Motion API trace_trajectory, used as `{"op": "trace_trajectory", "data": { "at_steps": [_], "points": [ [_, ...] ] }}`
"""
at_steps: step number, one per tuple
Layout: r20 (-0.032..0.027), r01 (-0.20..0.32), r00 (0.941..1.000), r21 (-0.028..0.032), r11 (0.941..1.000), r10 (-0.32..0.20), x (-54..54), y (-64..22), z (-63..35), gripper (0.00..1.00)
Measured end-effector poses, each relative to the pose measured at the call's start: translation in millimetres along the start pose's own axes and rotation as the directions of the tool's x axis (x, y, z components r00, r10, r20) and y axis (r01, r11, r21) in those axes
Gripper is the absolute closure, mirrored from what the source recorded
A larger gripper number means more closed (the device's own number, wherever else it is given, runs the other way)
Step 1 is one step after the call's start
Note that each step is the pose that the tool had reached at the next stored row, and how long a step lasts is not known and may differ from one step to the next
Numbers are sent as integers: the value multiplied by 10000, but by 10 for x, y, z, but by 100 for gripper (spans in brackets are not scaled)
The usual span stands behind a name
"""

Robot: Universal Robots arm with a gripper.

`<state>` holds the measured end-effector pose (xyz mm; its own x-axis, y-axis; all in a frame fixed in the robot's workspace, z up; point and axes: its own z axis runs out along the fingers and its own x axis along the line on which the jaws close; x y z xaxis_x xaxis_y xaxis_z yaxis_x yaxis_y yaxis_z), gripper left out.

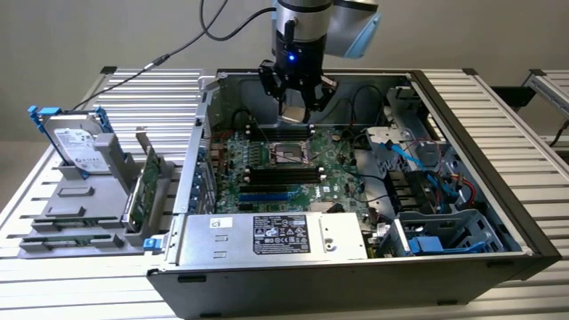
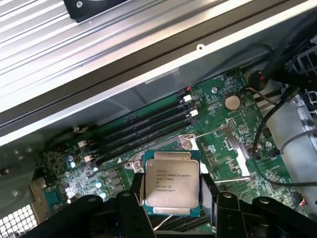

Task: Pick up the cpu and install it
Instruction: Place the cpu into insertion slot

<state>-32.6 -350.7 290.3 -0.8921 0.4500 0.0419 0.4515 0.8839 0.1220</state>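
Observation:
The cpu (image 2: pixel 169 179), a flat silver square with printed text on its lid, is held between my gripper's (image 2: pixel 172 187) two black fingers (image 2: pixel 137 192), which are shut on its opposite edges. In the exterior view the gripper (image 1: pixel 296 111) hangs inside the open computer case with the cpu (image 1: pixel 292 115) in it, above the far part of the green motherboard (image 1: pixel 266 183). The cpu socket (image 1: pixel 289 154) lies below and slightly nearer the camera, its metal frame (image 2: pixel 190 141) showing just past the chip in the wrist view.
Black memory slots (image 2: pixel 148 128) run beside the socket. The case walls (image 1: pixel 480 153) surround the board, with a silver power supply box (image 1: pixel 271 237) at the front and cables and drive cages (image 1: pixel 436 200) at the exterior view's right. A labelled hard drive (image 1: pixel 76 143) stands on a grey rack (image 1: pixel 80 207) outside.

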Motion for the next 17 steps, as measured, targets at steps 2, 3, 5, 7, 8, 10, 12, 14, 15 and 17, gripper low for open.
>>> {"op": "trace_trajectory", "data": {
  "at_steps": [2, 3, 5, 7, 8, 10, 12, 14, 15, 17],
  "points": [
    [45, -362, 9993, -15, 9993, 362, -1, -2, 11, 45],
    [67, -546, 9985, -24, 9985, 546, -1, -2, 17, 45],
    [110, -901, 9959, -43, 9959, 901, -1, -4, 30, 45],
    [153, -1266, 9918, -62, 9919, 1267, -2, -6, 44, 45],
    [174, -1444, 9894, -73, 9895, 1445, -2, -6, 51, 45],
    [214, -1794, 9835, -96, 9837, 1796, -3, -8, 67, 45],
    [255, -2154, 9761, -119, 9764, 2157, -3, -10, 82, 45],
    [295, -2506, 9676, -145, 9680, 2509, -4, -12, 99, 45],
    [314, -2674, 9630, -156, 9635, 2677, -4, -13, 106, 45],
    [353, -3024, 9524, -185, 9530, 3029, -5, -15, 123, 45]
  ]
}}
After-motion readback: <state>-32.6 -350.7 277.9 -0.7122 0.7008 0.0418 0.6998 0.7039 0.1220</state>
